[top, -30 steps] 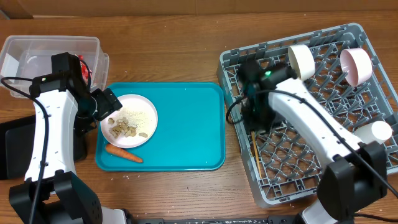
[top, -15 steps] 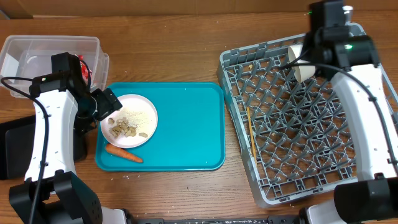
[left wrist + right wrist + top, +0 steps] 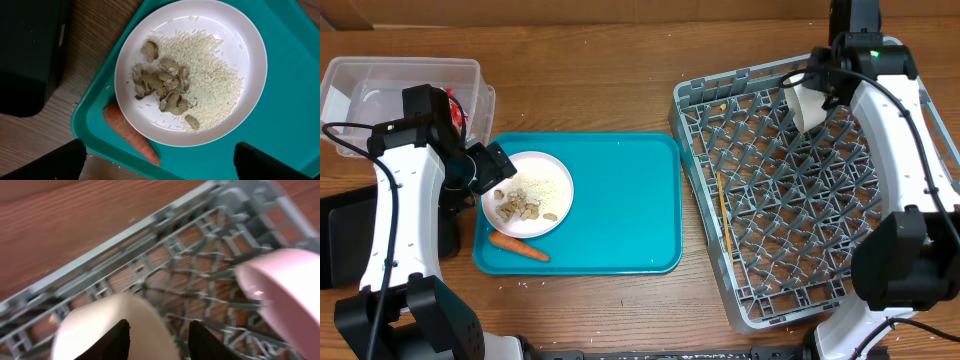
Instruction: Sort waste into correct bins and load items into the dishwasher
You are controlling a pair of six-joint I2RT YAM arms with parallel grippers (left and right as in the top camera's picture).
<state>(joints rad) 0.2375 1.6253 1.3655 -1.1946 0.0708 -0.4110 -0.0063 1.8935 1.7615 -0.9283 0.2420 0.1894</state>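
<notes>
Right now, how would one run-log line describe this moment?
left gripper open above plate with rice | right gripper part open over white bowl in rack | carrot on teal tray beside plate | chopsticks in rack

The bench [image 3: 600,90] is brown with a streaky wood grain. On it a plain teal tray [image 3: 620,215] carries a white plate [image 3: 533,158] with beige food bits [image 3: 162,90] and white rice [image 3: 212,80], and beside the plate an orange carrot [image 3: 518,246]. On the far left, a clear tub [image 3: 380,75] shows a red wrapper [image 3: 456,110]; near left lies a black tray [image 3: 340,240]. On the right, the grey rack [image 3: 685,130] forms an open grid. In it lie pale wooden chopsticks [image 3: 721,210], a creamy-white bowl [image 3: 808,105] and a second bowl [image 3: 285,285], which looks pale pink in the right wrist view. The arms [image 3: 395,200] are white with black joints.
</notes>
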